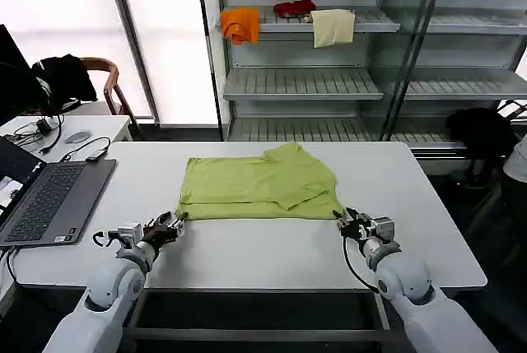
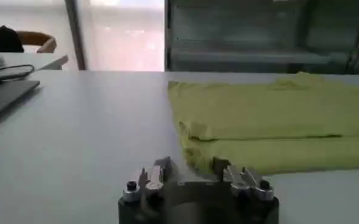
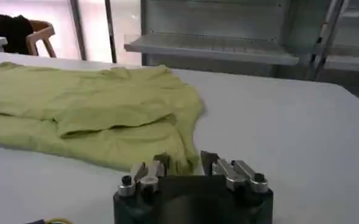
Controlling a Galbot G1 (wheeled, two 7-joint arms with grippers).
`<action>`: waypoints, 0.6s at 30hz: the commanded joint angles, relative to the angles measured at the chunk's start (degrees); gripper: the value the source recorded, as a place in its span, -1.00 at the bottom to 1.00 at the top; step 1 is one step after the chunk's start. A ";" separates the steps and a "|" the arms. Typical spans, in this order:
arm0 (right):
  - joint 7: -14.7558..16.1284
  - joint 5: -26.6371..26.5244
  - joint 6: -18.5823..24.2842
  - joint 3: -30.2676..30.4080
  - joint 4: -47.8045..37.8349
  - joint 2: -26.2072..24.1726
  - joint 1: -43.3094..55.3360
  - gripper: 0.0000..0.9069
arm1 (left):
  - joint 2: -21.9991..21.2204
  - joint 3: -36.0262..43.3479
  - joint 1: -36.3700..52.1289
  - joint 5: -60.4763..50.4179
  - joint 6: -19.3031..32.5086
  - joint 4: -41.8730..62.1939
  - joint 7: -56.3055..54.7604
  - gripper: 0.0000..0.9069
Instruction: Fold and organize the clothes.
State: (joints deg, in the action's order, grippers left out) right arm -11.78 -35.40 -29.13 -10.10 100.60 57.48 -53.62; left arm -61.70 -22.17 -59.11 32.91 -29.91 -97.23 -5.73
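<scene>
While both grippers rest at the near edge of the folded T-shirt (image 1: 257,187), the garment lies flat on the white table (image 1: 272,248).

Nearest the robot, the left gripper (image 1: 171,225) sits low on the table at the shirt's near left corner, its fingers (image 2: 156,171) spread, the corner of the cloth lying just at the gap between them. The right gripper (image 1: 349,222) sits likewise at the near right corner, fingers (image 3: 214,164) spread with the hem just ahead of them. Between and beyond them the lime yellow-green T-shirt is folded into a wide band at the table's middle, one sleeve turned over its upper layer. To the left rests an open laptop (image 1: 48,197). Farther back, a shelving unit (image 1: 305,81) carries orange (image 1: 240,24), red (image 1: 294,7) and cream (image 1: 333,27) cloths.
</scene>
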 commanded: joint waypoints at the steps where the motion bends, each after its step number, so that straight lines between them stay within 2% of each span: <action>1: 0.23 0.07 0.18 0.13 -0.73 -0.14 0.12 -1.00 | 0.15 0.20 -0.21 -0.21 0.28 0.58 1.28 -0.98; 13: 0.53 -0.15 -0.01 0.40 -0.02 -0.82 0.74 -1.00 | 1.01 0.78 -0.26 -1.09 1.45 -0.26 1.56 -1.00; 18: -0.24 -1.78 -2.06 0.53 5.05 -3.15 -1.95 -1.00 | 2.97 0.23 -2.98 -0.58 0.26 -4.14 0.10 -1.00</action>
State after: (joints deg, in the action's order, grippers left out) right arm -11.48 -35.86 -29.47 -9.65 100.76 56.33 -53.25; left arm -60.37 -21.46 -59.69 32.13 -28.95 -97.84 -4.60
